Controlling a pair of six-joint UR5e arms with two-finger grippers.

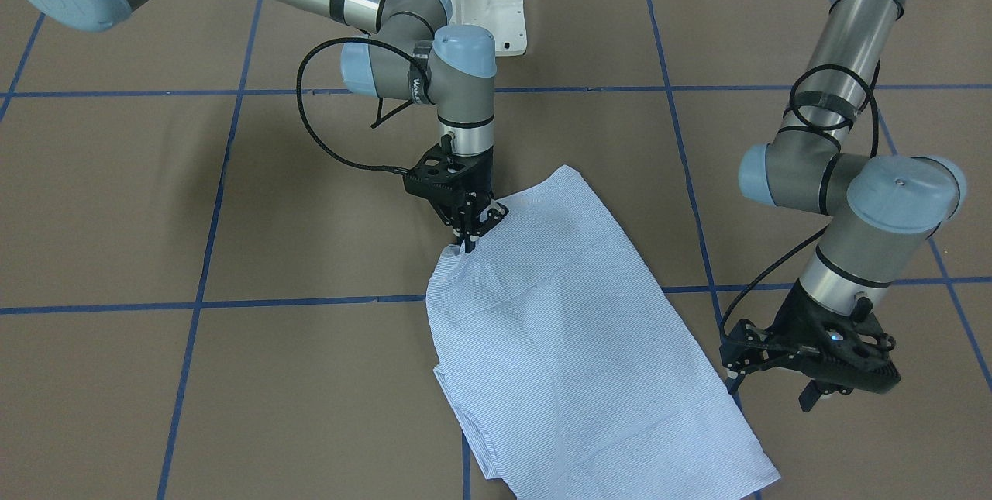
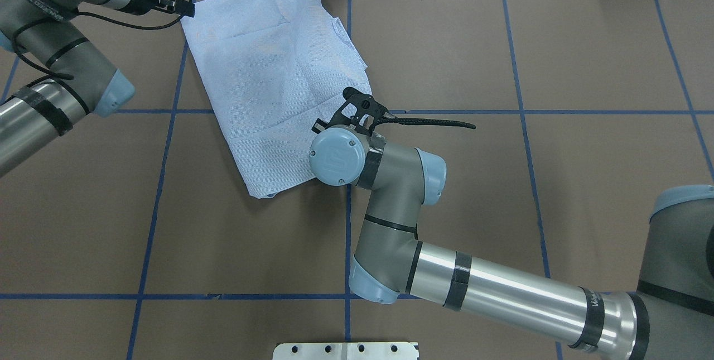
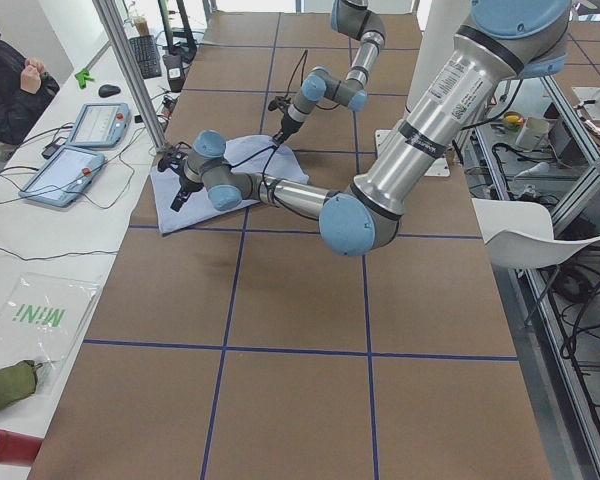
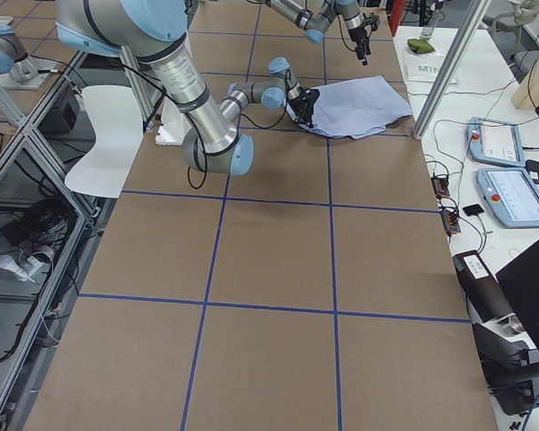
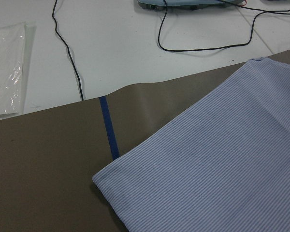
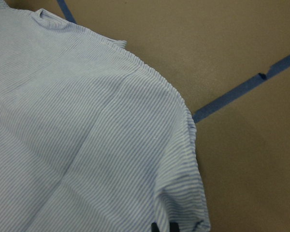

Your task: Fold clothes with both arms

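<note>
Seen facing the robot, the right gripper (image 1: 470,240) pointed down at a slant, its fingers pinched onto the edge of the folded shirt (image 1: 573,329) lying on the table (image 1: 155,213). The left gripper (image 1: 769,395) hovered beside the opposite edge, fingers spread and empty. From overhead, the left arm (image 2: 56,64) reached towards the shirt's far corner.

Brown table (image 2: 502,209) with blue tape grid (image 2: 558,112), folded light blue striped shirt (image 2: 268,70) flat on it
</note>
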